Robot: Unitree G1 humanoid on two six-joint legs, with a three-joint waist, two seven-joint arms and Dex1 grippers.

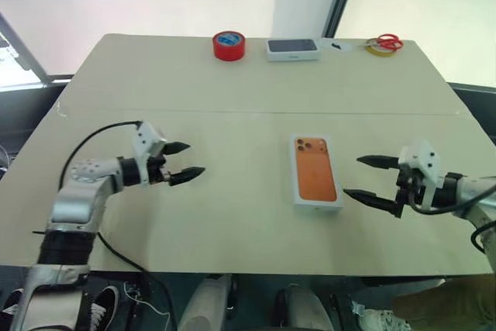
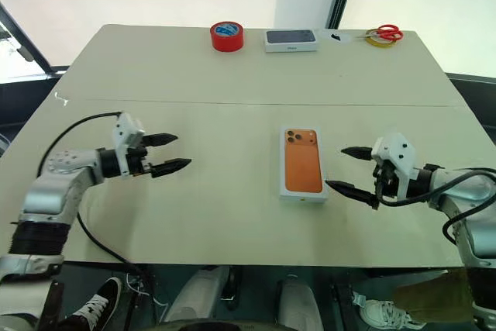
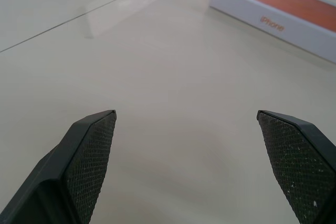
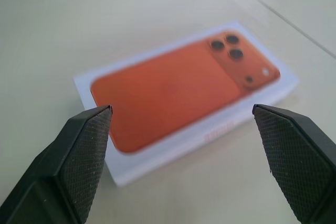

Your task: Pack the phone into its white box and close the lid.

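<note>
The lid (image 2: 302, 163) sits closed, hiding box and phone; both grippers' jaws released, holding nothing.

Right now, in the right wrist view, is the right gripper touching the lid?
No. The right gripper stands open, its fingers apart from the lid, which lies closed on the table.

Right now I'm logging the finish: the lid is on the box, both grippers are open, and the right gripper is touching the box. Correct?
Not quite. The right gripper is apart from the box, hanging beside it, as the right eye view shows. The lid is on and the left gripper is open too.
</note>
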